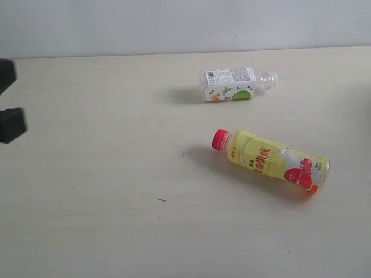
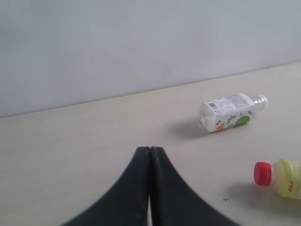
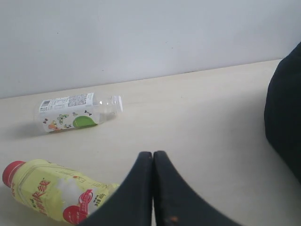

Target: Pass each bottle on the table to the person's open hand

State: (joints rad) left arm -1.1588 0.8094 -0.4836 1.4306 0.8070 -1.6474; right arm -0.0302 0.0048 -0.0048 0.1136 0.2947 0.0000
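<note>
Two bottles lie on their sides on the cream table (image 1: 98, 174). A clear bottle with a white-and-green label (image 1: 236, 84) is at the back, its neck to the right. In front of it lies a yellow juice bottle (image 1: 271, 163), red cap pointing left. The left wrist view shows my left gripper (image 2: 150, 149) shut and empty over bare table, with the clear bottle (image 2: 231, 111) and the yellow bottle's red cap (image 2: 263, 173) ahead. My right gripper (image 3: 153, 153) is shut and empty, the yellow bottle (image 3: 51, 195) beside it, the clear bottle (image 3: 75, 113) farther off. The person's open hand is out of view.
Black parts of the left arm (image 1: 10, 123) show at the left edge of the exterior view. A large black shape (image 3: 286, 117) fills the edge of the right wrist view; what it is I cannot tell. A pale wall (image 1: 185, 23) runs behind the table.
</note>
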